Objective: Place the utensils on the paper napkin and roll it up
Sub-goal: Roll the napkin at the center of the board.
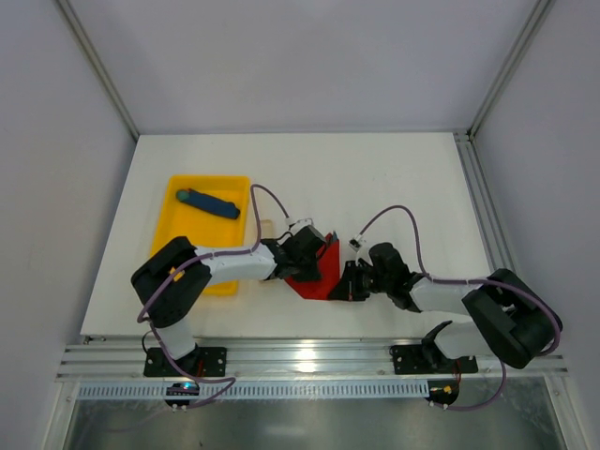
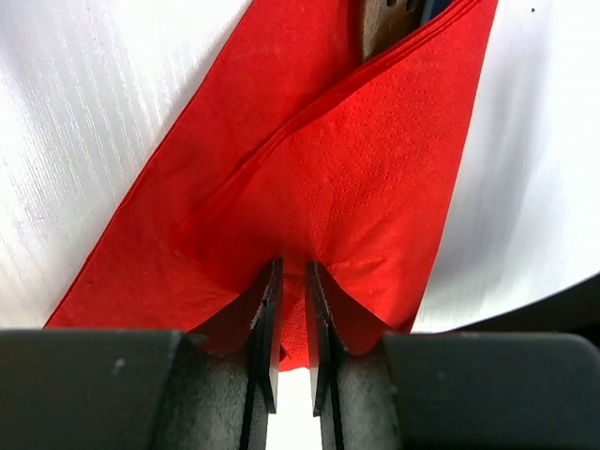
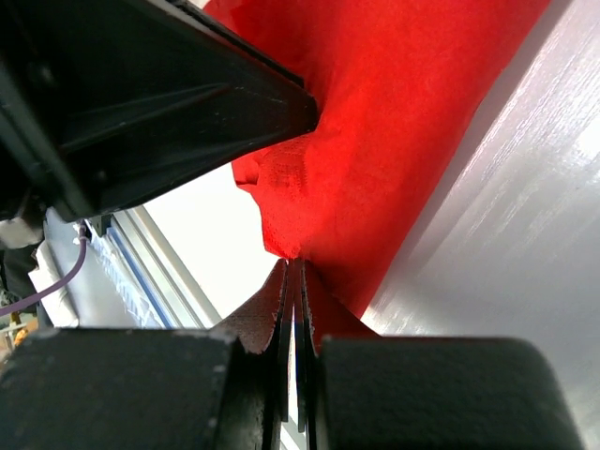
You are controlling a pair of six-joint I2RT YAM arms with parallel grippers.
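- The paper napkin [image 1: 320, 282] is lying on the white table [image 1: 394, 178], near its front edge and about midway between the two arms. It is bright red and partly folded over itself, no longer a flat square.
- The left hand [image 2: 292, 326] is reaching in from the left and clamping a raised fold of the napkin. Its two fingers [image 2: 267, 319] are standing almost together, with only a thin strip of red paper showing in the slit between them.
- From that pinch the sheet is fanning out away from the left wrist camera in two layers, the upper one lying diagonally across the lower.
- A brownish wooden utensil [image 2: 382, 26] is peeking out from under the upper layer at the far end of the fold. Only its tip is showing, so what kind of piece it is cannot be told.
- The right hand [image 3: 292, 277] is coming in from the right and gripping the napkin's near edge. Its fingers are pressed together on a puckered bit of the paper, which is lifting off the table there.
- The two hands are working very close together — the dark body of the left one is filling the upper left of the right wrist view.
- A yellow tray [image 1: 192, 246] is sitting on the left side of the table, well apart from the napkin, with a blue stick [image 1: 208, 202] lying in its far end.
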